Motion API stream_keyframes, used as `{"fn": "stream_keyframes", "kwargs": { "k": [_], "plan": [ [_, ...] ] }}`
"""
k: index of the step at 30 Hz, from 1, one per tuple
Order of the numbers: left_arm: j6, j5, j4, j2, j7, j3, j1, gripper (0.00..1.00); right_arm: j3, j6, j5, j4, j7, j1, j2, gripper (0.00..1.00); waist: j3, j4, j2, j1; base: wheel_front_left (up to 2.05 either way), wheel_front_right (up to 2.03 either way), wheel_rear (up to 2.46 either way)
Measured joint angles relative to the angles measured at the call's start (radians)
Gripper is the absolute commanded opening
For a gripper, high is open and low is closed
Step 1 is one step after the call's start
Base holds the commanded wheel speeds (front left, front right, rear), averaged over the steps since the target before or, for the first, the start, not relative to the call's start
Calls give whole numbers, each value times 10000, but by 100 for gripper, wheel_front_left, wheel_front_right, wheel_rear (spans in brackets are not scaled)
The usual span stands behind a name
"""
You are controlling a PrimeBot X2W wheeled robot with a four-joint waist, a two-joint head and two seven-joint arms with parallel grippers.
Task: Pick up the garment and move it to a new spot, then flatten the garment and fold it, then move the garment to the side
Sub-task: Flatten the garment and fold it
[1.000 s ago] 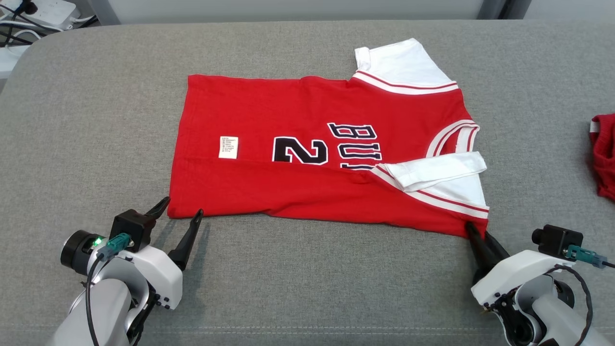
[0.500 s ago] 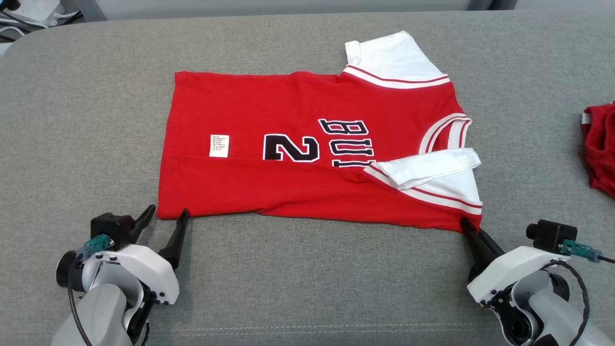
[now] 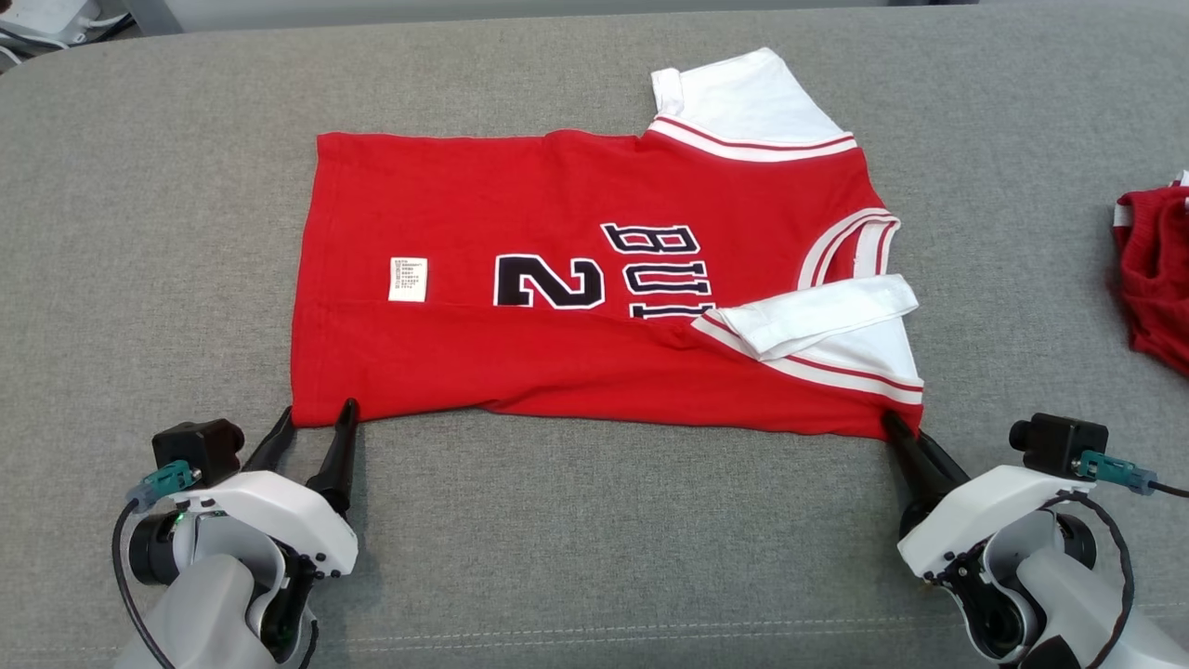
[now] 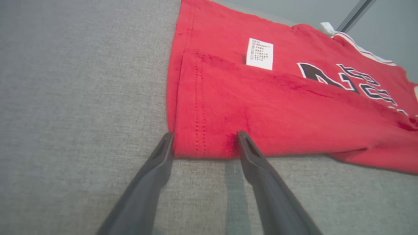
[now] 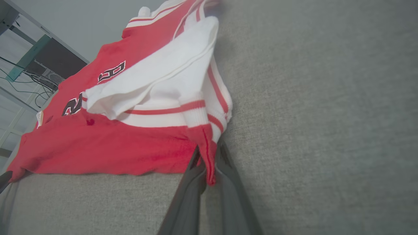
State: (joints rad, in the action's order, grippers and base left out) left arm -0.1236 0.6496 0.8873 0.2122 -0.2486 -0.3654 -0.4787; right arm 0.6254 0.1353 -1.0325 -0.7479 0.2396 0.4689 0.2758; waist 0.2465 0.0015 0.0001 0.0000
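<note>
The garment (image 3: pixel 576 204) is a red jersey with white sleeves and a black "2", lying flat on the grey cushion, its near long edge folded over. My left gripper (image 3: pixel 318 410) stands open at the near left corner. In the left wrist view the left gripper (image 4: pixel 205 135) has one finger at each side of the hem corner of the garment (image 4: pixel 277 107). My right gripper (image 3: pixel 894 424) is shut on the near right corner. In the right wrist view the right gripper (image 5: pixel 209 151) pinches a red tip of the garment (image 5: pixel 114 147) below the white sleeve.
Another red cloth (image 3: pixel 1156 279) lies at the right edge of the grey cushion (image 3: pixel 594 539). Cables and white gear (image 3: pixel 37 19) sit beyond the far left corner. Bare cushion runs along the front between my two arms.
The head camera has shifted, so the whole picture slid up and left. My left gripper has lowered to straddle the garment's near left corner. The right gripper's fingers have closed on the right corner.
</note>
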Motion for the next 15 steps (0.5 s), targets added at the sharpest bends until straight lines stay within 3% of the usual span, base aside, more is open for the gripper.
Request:
{"fn": "stream_keyframes", "kwargs": {
  "k": [3,15],
  "plan": [
    [0,568,-44,56,-2,-142,-13,0,58,0,0,4,2,134,48,0,50,-42,0,0,0,0,0],
    [-2,1277,-259,608,0,-1327,-6,0,286,-2,-159,-21,0,159,341,0,-254,21,0,0,0,0,0]
  ]
}}
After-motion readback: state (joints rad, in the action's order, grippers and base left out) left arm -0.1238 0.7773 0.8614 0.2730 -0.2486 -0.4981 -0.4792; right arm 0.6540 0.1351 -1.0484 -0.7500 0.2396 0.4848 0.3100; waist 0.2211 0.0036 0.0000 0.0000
